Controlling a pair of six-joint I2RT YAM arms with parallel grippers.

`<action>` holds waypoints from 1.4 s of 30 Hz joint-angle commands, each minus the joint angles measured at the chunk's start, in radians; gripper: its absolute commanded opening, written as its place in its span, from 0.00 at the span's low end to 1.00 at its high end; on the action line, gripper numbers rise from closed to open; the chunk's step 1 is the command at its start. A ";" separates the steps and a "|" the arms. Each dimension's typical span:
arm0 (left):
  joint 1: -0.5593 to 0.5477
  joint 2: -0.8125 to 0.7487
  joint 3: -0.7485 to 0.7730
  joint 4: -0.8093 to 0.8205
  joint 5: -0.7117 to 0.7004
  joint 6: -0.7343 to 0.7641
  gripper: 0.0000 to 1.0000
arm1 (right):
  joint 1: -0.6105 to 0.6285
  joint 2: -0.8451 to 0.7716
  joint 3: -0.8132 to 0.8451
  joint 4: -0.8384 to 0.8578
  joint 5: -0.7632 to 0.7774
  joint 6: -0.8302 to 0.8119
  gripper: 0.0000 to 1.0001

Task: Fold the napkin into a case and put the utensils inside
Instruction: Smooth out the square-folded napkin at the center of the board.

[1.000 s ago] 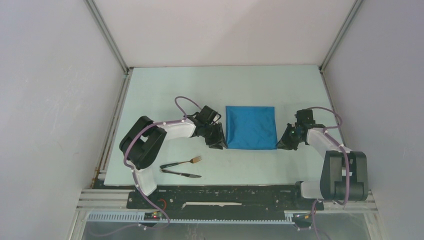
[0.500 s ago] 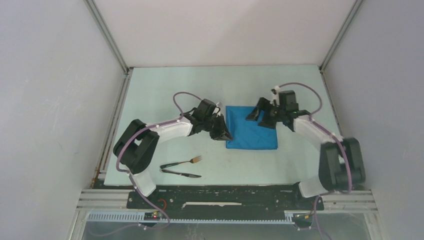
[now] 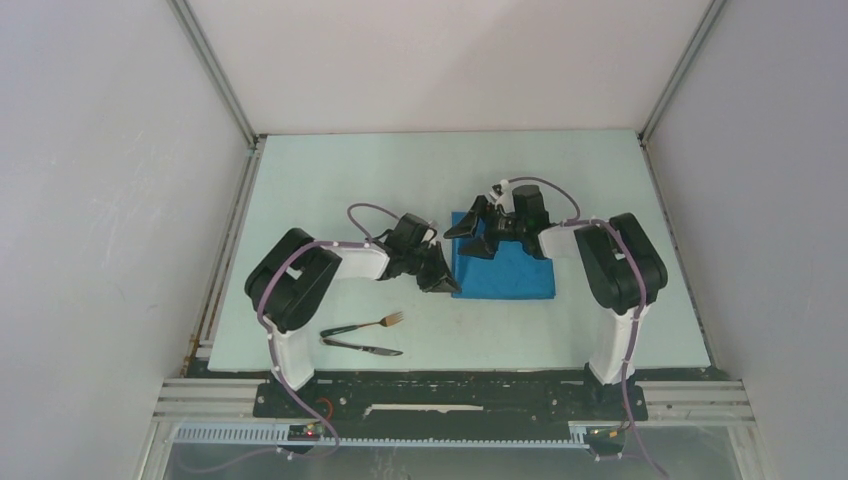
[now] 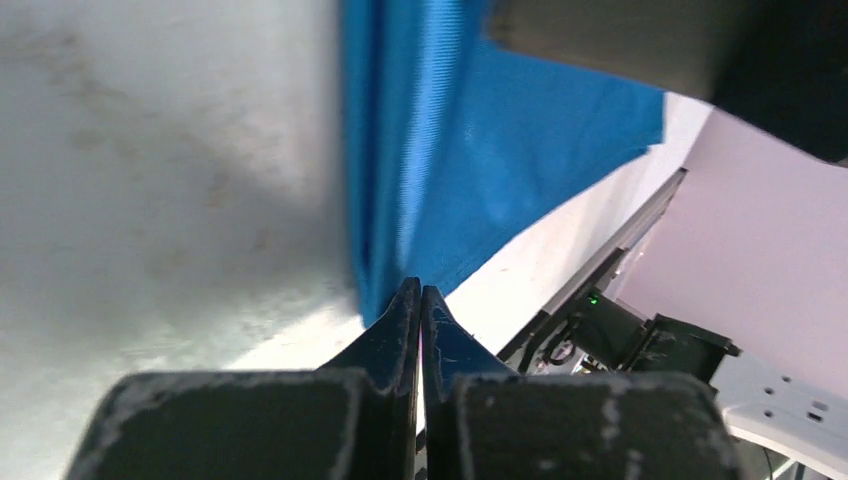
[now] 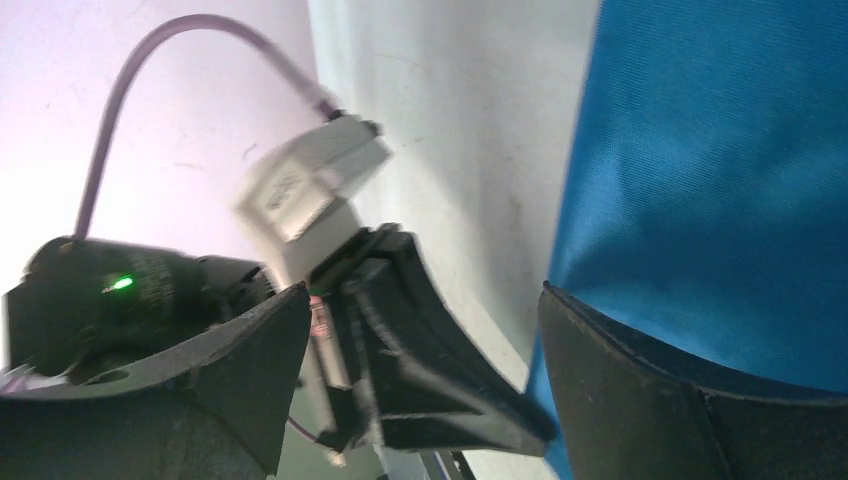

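Top external: the napkin (image 3: 515, 272), folded only to a square, is pinched by the left gripper (image 3: 445, 280); the right gripper (image 3: 468, 236) is spread open. The utensils (image 3: 375, 323) are left outside, near left.

Pale green table (image 3: 330, 170), plain white walls (image 3: 450, 60), aluminium corner rails (image 3: 215, 70).

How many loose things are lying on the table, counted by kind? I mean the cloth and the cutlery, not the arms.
napkin: 1
fork: 1
knife: 1
Total: 3
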 commanded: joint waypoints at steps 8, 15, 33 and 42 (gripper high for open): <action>0.010 0.057 -0.059 0.063 -0.037 -0.039 0.00 | 0.037 0.110 0.016 0.238 -0.049 0.101 0.89; 0.009 0.062 -0.063 0.057 -0.041 -0.048 0.00 | 0.034 0.165 0.080 0.151 0.015 0.039 0.89; 0.008 0.076 -0.060 0.049 -0.034 -0.043 0.00 | -0.027 0.410 0.517 -0.095 0.058 -0.034 0.88; 0.003 0.020 -0.014 -0.024 -0.059 0.007 0.04 | -0.069 0.430 0.808 -0.310 0.022 -0.084 0.89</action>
